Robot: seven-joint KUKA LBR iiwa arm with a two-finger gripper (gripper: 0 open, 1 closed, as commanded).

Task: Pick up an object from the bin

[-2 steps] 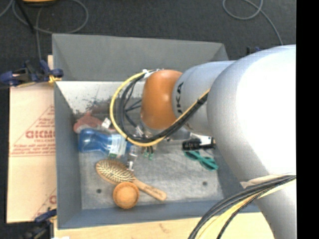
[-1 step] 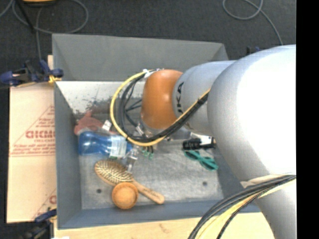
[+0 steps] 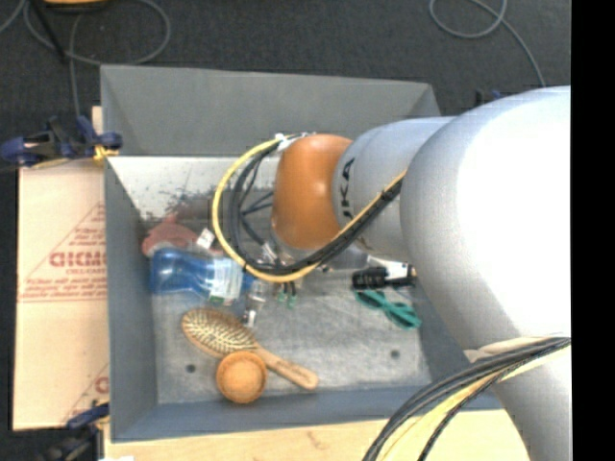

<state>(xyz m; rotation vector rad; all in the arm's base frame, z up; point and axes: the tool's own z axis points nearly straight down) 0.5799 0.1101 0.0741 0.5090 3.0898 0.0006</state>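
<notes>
- The grey bin (image 3: pixel 123 286) holds a few loose things on its floor, most of them in the left half.
- Farthest left, near the back wall, lies a reddish-brown thing (image 3: pixel 165 233); I cannot tell what it is.
- Just in front of it a blue plastic bottle (image 3: pixel 183 275) lies on its side, its paler neck pointing right toward my tool.
- Nearer the front wall lies a wooden hairbrush (image 3: pixel 219 332), bristles up, handle running right.
- A round tan wooden ball (image 3: pixel 240 376) sits against that handle.
- My gripper (image 3: pixel 259 291) is down at the bottle's neck end, mostly hidden under my wrist, so I cannot tell how far open it is or whether it has hold of anything.
- My orange wrist cover (image 3: pixel 306 192) and looped cables (image 3: pixel 229 209) sit above it.
- To the right, a small black thing (image 3: pixel 382 278) and green-handled pliers (image 3: pixel 392 309) lie well apart from the bottle.
</notes>
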